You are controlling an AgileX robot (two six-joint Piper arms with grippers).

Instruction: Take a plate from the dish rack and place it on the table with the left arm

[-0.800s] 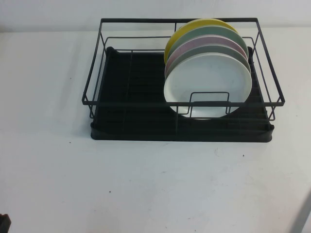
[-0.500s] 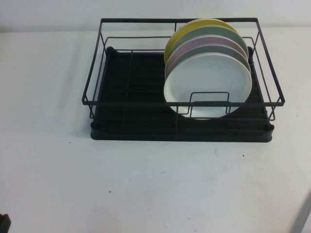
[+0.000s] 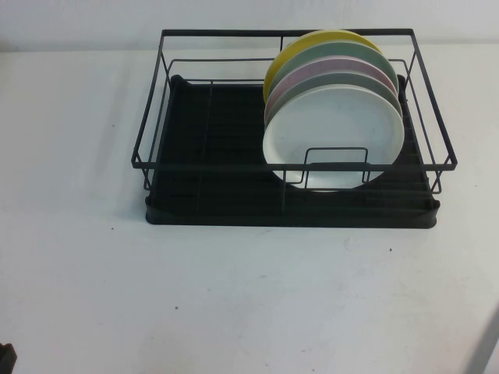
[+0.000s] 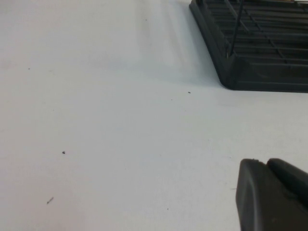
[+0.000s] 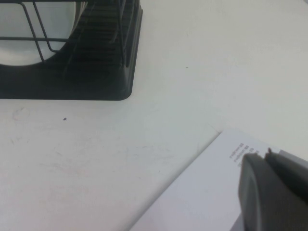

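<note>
High view puts the dish rack (image 3: 292, 132) at the upper centre of the white counter (image 3: 234, 296), with the white plate (image 3: 334, 136) standing on edge in its right half — frontmost of a row before grey, pink, green and yellow plates. Left hand (image 4: 272, 195) sits low at the lower left corner, right hand (image 5: 274, 192) at the lower right above a white sheet (image 5: 202, 197) — both are shut, holding nothing.

Black dish rack (image 3: 292, 195), ribbed tray; inside it white plate (image 3: 334, 136), then grey, pink, green, yellow plates behind. White desk (image 3: 249, 296), dark specks.
</note>
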